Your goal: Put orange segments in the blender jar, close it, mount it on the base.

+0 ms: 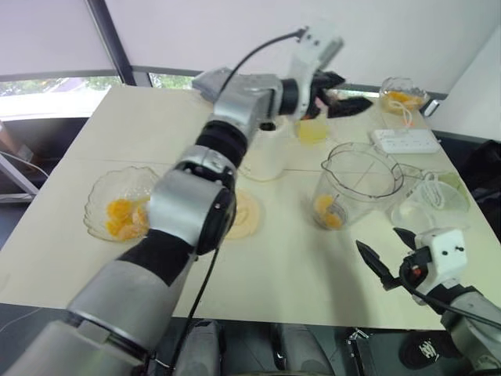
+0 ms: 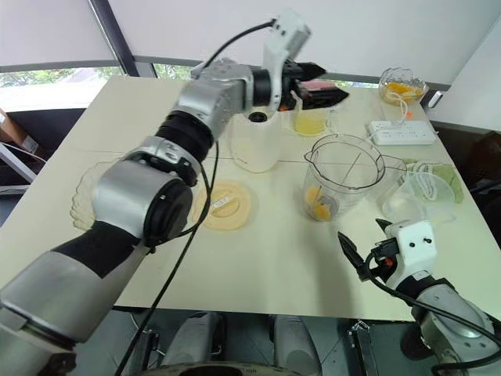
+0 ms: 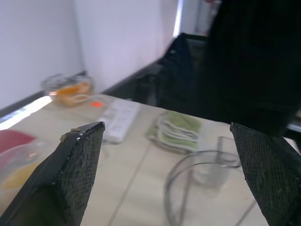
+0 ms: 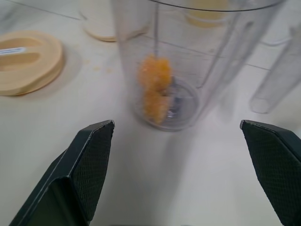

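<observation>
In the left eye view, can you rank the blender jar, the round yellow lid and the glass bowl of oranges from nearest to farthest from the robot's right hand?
From the right hand:
1. Blender jar, just ahead of it.
2. Yellow lid, mid-table, to its left.
3. Glass bowl, far over on the left side.

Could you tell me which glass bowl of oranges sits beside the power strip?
The far-right bowl, just behind the power strip; the other bowl lies near left.
</observation>
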